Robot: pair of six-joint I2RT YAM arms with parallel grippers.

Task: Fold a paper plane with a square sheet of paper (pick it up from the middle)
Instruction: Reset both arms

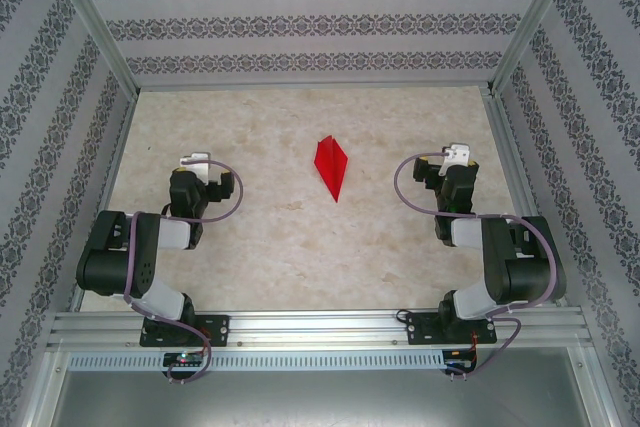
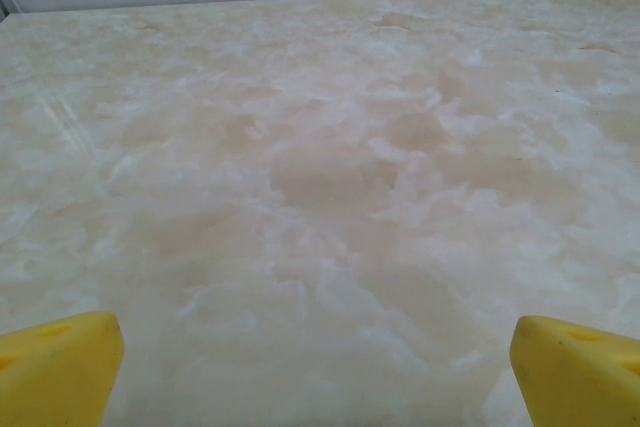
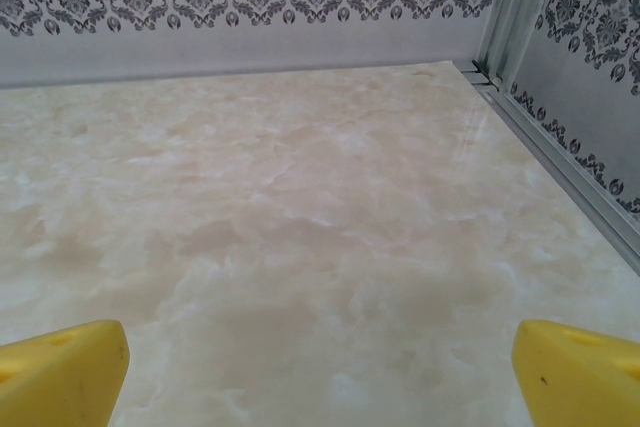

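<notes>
Plane (image 1: 331, 167) lies on the table (image 1: 280, 242), well apart from both my grippers. Left gripper (image 2: 318, 372) jaws wide. Right gripper (image 3: 320, 372) jaws wide too.

Paper plane (image 1: 331, 167) creases: too small for detail.

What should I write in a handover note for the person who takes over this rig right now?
Left gripper: open, empty, above the beige marbled table.
Right gripper: open, empty, also above bare table.
Bright red, pointed, folded paper plane: lies mid-table between both arms, untouched.
Done: folding looks complete.
Left: probably nothing; folds cannot be checked from here.
</notes>
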